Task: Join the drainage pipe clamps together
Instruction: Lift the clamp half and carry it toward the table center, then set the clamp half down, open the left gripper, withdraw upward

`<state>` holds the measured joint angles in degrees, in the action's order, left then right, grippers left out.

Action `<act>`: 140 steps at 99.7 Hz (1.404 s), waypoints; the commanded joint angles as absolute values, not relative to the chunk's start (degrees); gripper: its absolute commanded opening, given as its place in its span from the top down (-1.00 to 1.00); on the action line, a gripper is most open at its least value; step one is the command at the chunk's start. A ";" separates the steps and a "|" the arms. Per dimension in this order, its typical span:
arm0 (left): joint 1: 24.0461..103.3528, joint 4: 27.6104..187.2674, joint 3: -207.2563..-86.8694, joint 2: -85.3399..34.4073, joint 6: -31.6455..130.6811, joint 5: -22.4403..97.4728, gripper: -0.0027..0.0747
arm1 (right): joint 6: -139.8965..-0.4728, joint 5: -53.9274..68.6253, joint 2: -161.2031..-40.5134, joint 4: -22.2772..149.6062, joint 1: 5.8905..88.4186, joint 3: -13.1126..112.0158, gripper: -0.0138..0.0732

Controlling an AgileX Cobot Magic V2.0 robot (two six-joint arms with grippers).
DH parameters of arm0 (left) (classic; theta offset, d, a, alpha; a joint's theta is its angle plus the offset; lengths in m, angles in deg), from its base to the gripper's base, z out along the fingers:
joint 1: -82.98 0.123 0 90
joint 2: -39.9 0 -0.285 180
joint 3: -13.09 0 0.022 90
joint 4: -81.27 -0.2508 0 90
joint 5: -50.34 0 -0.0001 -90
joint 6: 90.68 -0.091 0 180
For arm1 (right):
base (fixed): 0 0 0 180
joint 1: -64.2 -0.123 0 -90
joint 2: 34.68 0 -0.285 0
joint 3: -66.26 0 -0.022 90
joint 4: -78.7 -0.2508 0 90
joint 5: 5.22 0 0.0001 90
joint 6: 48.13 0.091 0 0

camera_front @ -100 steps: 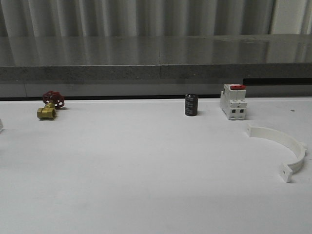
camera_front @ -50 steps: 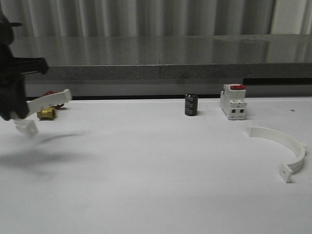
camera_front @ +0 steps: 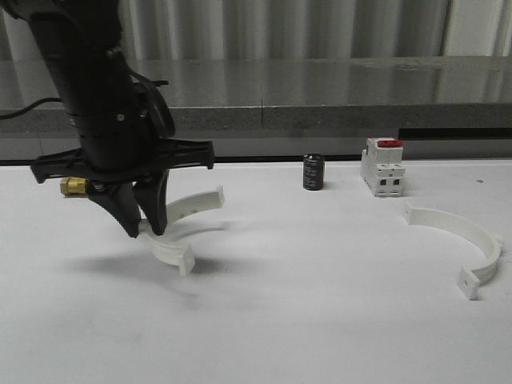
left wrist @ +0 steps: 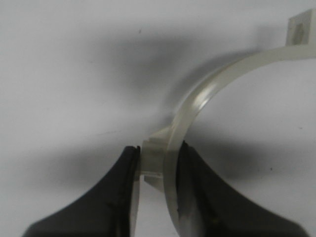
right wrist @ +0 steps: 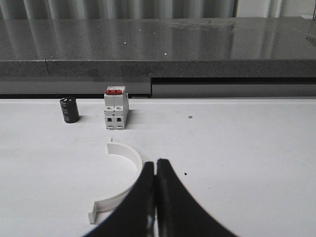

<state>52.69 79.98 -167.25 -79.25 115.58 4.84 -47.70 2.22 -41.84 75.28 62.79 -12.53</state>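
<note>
My left gripper (camera_front: 150, 227) hangs low over the table's left-middle, shut on one white drainage pipe clamp (camera_front: 196, 202). In the left wrist view its black fingers pinch the clamp's (left wrist: 207, 89) band and side lug at the gripper (left wrist: 158, 159); a holed end tab shows at the far end. I cannot tell whether the lower tab touches the table. The other clamp (camera_front: 460, 226) lies flat at the right, open side toward the table's middle. In the right wrist view that clamp (right wrist: 132, 153) lies just beside my right gripper (right wrist: 156, 165), which is shut with nothing in it.
A black cylinder (camera_front: 314, 172) and a white block with a red top (camera_front: 382, 168) stand at the back, right of centre. A brass valve (camera_front: 72, 186) peeks out behind the left arm. A grey ledge (camera_front: 320, 96) runs along the back of the table.
The left arm came in from the left edge carrying the clamp half and has moved right. The clamp on the right has not moved.
</note>
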 commanded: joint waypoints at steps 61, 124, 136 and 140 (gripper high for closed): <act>51.29 79.66 -173.53 -81.54 119.03 3.68 0.73 | -48.13 -2.94 -40.76 75.39 63.13 -11.57 0.84; 51.29 77.06 -173.53 -78.27 117.48 3.84 -0.36 | -48.13 -2.94 -40.76 75.39 63.13 -11.57 0.84; 51.57 74.26 -173.53 -73.45 116.24 5.63 -0.36 | -48.13 -2.94 -40.76 75.39 63.13 -11.57 0.84; 52.16 73.30 -173.53 -71.32 115.83 6.44 -0.35 | -48.13 -2.94 -40.76 75.39 63.13 -11.57 0.84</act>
<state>51.64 75.60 -171.90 -78.84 117.00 3.56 -47.70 2.22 -41.84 75.28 62.79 -12.53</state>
